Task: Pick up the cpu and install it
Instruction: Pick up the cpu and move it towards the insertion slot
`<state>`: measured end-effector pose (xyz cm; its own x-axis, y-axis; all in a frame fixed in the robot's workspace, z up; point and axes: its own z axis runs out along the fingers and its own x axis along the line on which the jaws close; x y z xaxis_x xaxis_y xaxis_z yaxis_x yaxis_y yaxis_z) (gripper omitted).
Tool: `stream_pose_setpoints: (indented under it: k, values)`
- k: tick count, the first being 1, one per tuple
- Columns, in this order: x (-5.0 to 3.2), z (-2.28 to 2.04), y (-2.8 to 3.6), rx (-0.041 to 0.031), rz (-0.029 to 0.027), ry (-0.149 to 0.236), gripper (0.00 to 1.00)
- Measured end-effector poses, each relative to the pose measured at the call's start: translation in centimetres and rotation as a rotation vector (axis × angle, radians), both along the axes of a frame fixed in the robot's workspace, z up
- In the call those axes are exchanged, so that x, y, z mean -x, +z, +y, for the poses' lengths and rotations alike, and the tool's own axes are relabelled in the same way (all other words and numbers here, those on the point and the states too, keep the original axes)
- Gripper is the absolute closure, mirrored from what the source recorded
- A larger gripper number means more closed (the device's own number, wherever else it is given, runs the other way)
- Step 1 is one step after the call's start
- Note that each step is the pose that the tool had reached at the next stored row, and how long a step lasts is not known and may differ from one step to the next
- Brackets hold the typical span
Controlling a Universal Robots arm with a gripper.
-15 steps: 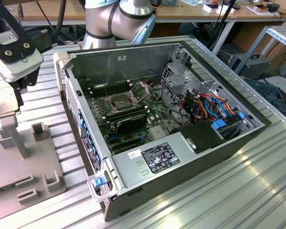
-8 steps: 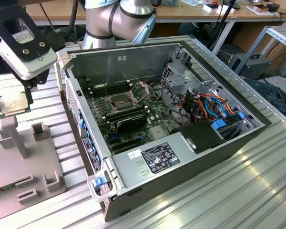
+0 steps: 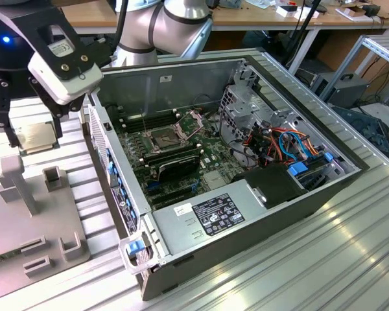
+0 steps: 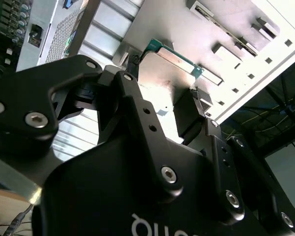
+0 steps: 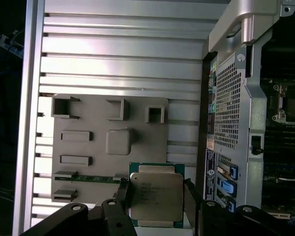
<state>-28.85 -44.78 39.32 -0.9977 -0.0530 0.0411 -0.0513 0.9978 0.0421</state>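
The cpu (image 3: 36,137) is a small pale metallic square chip with a green edge. It sits level between the black fingers of my gripper (image 3: 34,133) at the exterior view's far left, above the grey fixture plate (image 3: 48,217). In the first wrist view the cpu (image 5: 156,195) fills the gap of the gripper (image 5: 156,191), with a finger against each side. The second wrist view shows the cpu (image 4: 176,60) from below, held by the gripper (image 4: 167,78). The dark socket (image 3: 163,137) with its raised metal frame lies on the motherboard inside the open case, apart from the gripper.
The open computer case (image 3: 181,81) lies on its side on a ribbed metal table (image 3: 324,259), with its perforated wall (image 5: 226,108) close beside the gripper. Black memory modules (image 3: 176,162), a power supply (image 3: 211,214) and coloured cables (image 3: 285,139) crowd the inside. The fixture plate (image 5: 88,132) carries several raised blocks.
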Motion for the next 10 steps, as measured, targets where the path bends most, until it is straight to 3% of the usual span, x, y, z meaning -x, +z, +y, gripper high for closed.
stream_pose_setpoints:
  k: [10]
  values:
    - [-2.33, 0.0, 0.0, 0.0, 0.0, 0.0, 0.47]
